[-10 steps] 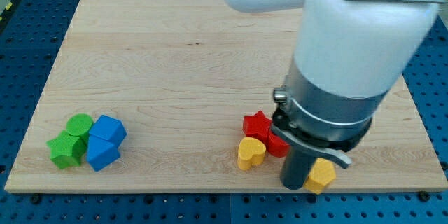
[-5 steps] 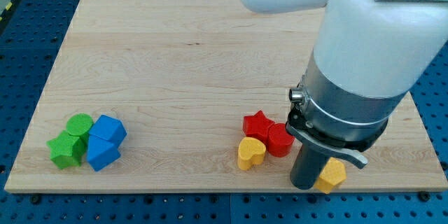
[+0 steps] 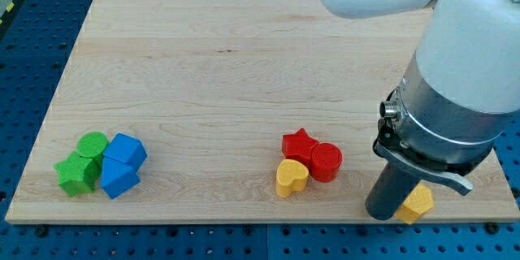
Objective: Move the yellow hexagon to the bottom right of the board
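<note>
Scanning from the view's left: green cylinder (image 3: 93,144) and green block (image 3: 75,172), shape unclear, sit touching two blue blocks (image 3: 122,165), faceted, exact shape hard to tell, near the table's (image 3: 203,73) bottom left. All well apart from the work, so ignore them.

Mid-bottom: red star (image 3: 297,144), red cylinder (image 3: 326,162) and yellow heart (image 3: 291,177) are bunched together, touching. Don't confuse the heart with the target.

Right: yellow hexagon (image 3: 418,202) sits near the table's bottom edge, toward the bottom right, just beside the dark rod on the rod's right side. Your tip (image 3: 383,214) looks to be touching or nearly touching the hexagon's left face; contact itself is hidden by the rod body. The end effector is a plain rod with nothing to open or close, and it grips nothing; it only pushes.

Judgement: the hexagon is most of the way there, with some table left to its right. To finish well, keep the tip centred on the hexagon's left face and push straight toward the view's right, slowly. An off-centre push would likely spin it or let it slip past the tip. Watch the bottom edge: the block is close to it, so avoid any downward drift or it may go off the table. Stop short of the right edge.
</note>
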Tool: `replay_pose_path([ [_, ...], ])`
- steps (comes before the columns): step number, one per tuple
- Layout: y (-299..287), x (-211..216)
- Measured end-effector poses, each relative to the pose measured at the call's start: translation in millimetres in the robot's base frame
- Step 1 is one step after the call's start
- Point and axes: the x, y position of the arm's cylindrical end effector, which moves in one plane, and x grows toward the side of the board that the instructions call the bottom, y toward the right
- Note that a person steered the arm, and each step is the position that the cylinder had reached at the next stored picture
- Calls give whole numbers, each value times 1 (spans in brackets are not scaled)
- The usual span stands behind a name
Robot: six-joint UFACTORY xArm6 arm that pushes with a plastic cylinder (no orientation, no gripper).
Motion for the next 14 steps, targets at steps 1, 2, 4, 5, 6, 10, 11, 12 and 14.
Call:
replay_pose_path([
  [1, 8, -3],
  [2, 25, -6],
  [4, 26, -7],
  [5, 26, -10],
  [6, 26, 1],
  [10, 64, -29],
  [11, 47, -1],
  [12, 43, 0],
  [14, 62, -20],
])
